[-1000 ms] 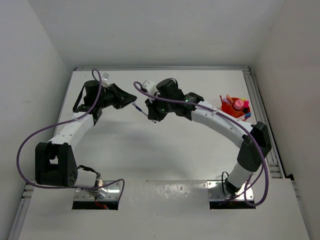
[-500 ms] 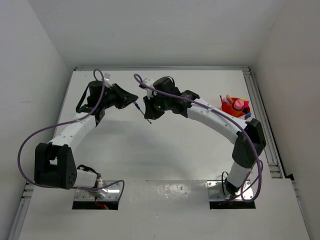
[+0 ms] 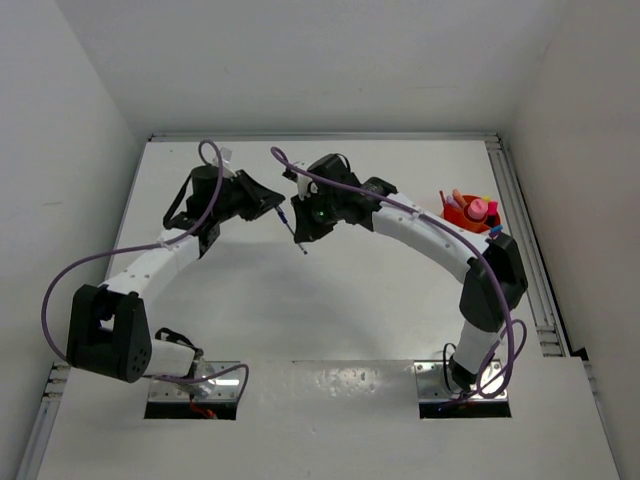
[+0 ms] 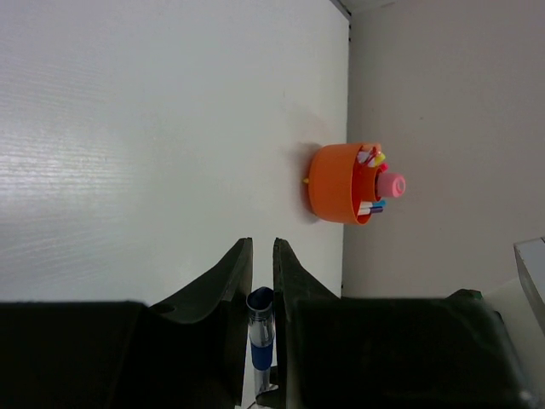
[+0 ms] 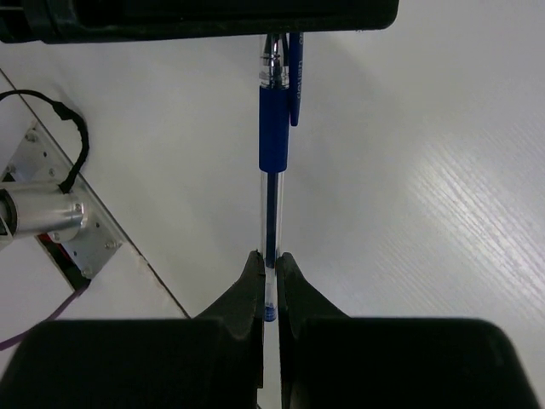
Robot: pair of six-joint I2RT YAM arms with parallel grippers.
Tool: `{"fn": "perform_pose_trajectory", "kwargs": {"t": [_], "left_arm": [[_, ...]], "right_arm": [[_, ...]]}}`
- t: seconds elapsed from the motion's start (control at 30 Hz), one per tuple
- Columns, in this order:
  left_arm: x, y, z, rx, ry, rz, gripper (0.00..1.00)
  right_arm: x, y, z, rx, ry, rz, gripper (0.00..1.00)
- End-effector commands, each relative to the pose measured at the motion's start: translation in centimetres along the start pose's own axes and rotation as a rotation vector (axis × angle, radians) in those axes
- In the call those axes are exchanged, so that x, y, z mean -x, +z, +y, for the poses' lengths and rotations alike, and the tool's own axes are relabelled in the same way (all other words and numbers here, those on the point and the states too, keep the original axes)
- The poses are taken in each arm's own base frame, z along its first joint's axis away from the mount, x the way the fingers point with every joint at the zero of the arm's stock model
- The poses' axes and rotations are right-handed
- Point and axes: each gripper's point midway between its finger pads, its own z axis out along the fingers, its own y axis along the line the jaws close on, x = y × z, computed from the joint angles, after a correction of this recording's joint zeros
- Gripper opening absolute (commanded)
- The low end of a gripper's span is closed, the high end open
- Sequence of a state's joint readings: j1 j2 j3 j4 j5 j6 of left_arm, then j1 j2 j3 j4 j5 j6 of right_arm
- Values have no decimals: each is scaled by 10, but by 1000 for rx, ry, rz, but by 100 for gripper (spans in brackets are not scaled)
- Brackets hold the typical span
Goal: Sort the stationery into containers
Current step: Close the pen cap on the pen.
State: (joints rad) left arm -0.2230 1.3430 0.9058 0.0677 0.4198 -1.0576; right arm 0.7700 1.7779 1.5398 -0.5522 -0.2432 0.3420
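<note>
Fingers of the right gripper [image 5: 271, 260] are pinched narrow on the clear barrel of the blue pen [image 5: 271, 170], close to its tip. The left gripper [image 4: 262, 247] has its fingers snug around the clip end, seemingly gripping too. The pen hangs in the air above the far middle of the table [image 3: 250, 290], well apart from the orange bowl [image 3: 462, 216] at the far right. If both arms pull at once, I'd fear it twists loose or drops.

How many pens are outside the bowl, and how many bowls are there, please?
Orange bowl: 1
Blue pen, outside it: 1
Total: 2; the things inside the bowl are too crowded to count.
</note>
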Motion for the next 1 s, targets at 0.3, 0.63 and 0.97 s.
{"fn": "perform_pose_trajectory", "kwargs": {"t": [0.3, 0.63, 0.97], "left_arm": [[-65, -5, 9, -7, -11, 163, 0], [-79, -1, 2, -30, -26, 204, 0], [-91, -2, 6, -15, -18, 231, 0]], "right_arm": [[87, -17, 13, 55, -61, -268, 0], [89, -13, 10, 49, -60, -270, 0], [92, -18, -1, 35, -47, -280, 0]]}}
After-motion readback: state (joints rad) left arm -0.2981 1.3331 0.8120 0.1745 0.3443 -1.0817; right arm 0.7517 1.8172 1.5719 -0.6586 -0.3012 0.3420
